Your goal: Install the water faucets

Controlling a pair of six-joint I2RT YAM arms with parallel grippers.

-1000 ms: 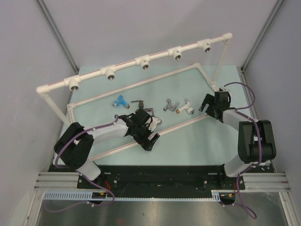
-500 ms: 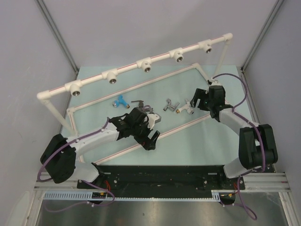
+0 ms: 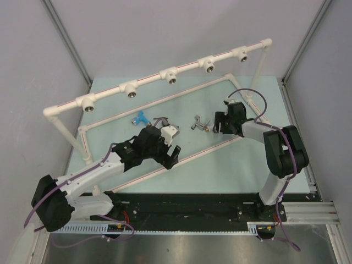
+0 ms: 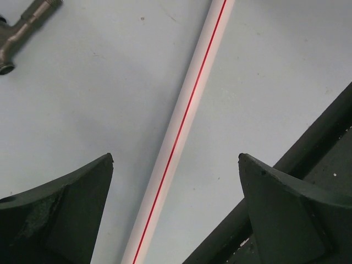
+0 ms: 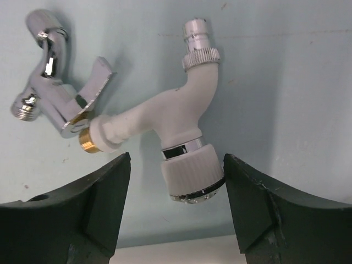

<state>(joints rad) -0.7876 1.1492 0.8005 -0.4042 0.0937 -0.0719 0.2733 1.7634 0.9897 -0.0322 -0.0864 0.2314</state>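
Here's the right end effector (image 5: 176,158), fingers spread wide over the white faucet (image 5: 176,113), which lies on the counter (image 5: 286,66) just beside the silver faucet (image 5: 52,96). The left end effector (image 4: 176,158), fingers apart, hangs over a red-striped white pipe (image 4: 184,118); the blue faucet (image 3: 141,117) lies further back.

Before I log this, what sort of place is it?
Probably a lab test booth: plain grey panel walls, a freestanding white pipe frame on a pale green table, loose faucets lying there.
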